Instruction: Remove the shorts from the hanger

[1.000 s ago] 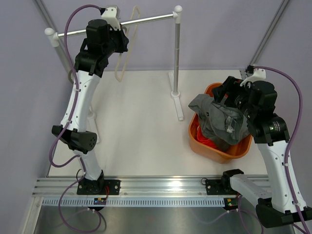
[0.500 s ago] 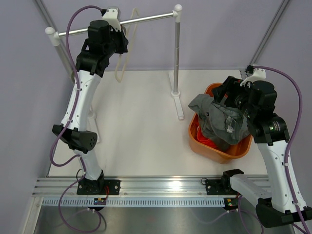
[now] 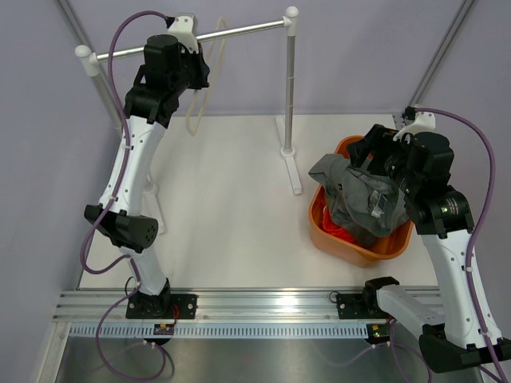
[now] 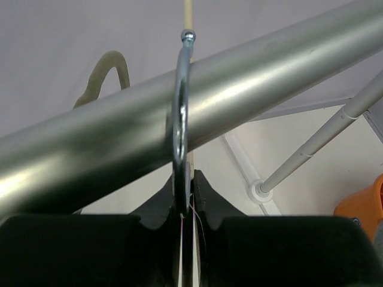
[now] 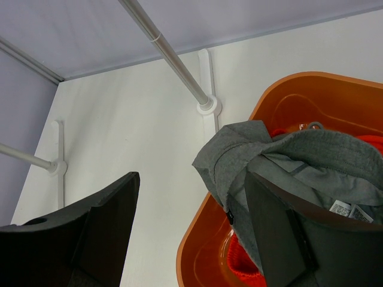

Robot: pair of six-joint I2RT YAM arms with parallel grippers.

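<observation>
Hanger hook (image 4: 181,113) on the rail (image 4: 281,60) is clenched in your left claw (image 4: 187,194). Your right claw (image 5: 192,185) hangs released over the orange basin (image 5: 317,95), where the grey shorts (image 5: 287,158) lie heaped on the orange-red shorts (image 5: 244,266).

No readable text in any view. Only candidates are the small white tags (image 5: 342,207) sewn inside the grey shorts (image 5: 299,158), seen from the right wrist camera. There are faint print marks on them, too small and blurred to make out any letters or numbers.
</observation>
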